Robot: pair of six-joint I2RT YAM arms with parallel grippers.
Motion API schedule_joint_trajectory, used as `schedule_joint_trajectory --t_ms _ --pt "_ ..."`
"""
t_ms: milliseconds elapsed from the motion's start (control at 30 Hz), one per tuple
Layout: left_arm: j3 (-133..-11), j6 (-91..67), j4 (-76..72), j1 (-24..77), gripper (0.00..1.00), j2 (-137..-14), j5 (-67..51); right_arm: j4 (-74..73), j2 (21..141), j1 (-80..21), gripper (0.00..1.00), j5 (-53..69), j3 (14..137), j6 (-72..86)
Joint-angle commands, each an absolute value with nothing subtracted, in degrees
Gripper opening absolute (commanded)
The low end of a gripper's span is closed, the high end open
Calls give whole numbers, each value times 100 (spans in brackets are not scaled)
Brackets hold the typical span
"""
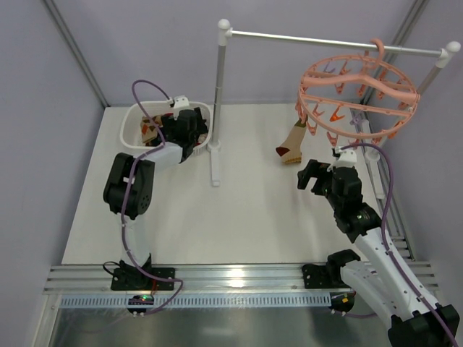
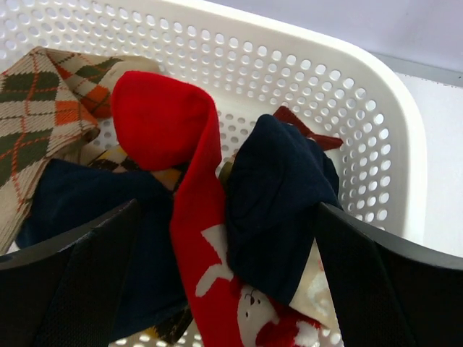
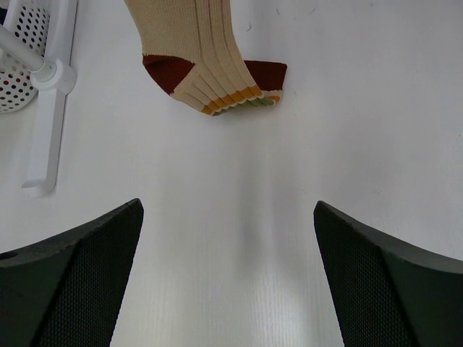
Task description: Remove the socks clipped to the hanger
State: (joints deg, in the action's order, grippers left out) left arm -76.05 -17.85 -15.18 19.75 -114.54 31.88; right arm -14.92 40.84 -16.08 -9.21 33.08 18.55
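Right claw faces sock hanging toe-down.

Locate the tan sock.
Top view, right of centre: the tan sock hangs from the pink hanger's left edge, right of the white stand post.

A tan sock hangs from the pink ring hanger at two o'clock; other socks, perhaps four, lie heaped at ten o'clock.

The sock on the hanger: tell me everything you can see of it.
The sock is tan ribbed knit with dark red heel and toe and orange, yellow and olive stripes by the toe. It hangs from a clip on the pink hanger, its foot end bent onto the white table. Nothing else touches it.
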Motion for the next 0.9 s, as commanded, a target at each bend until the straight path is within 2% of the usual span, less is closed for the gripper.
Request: schedule_joint_trajectory --t_ms 0,333,533,867 --pt "-7366 -2074 -1485 1942 99 -10803 3419 -1353 3955 -1626 100 -932 3384 1810" --pt "-6127 -2654 -1380 1960 100 -9616 3428 -1424 3841 -1626 100 -923 3375 1854" --pt "-5151 -2777 -1977 2170 100 -8939 2497 -1529 3639 -1617 100 -993 3366 1881" --pt "-4676 -2066 -2917 4147 99 -8877 1899 -1705 3340 -1512 100 -932 3392 1898"
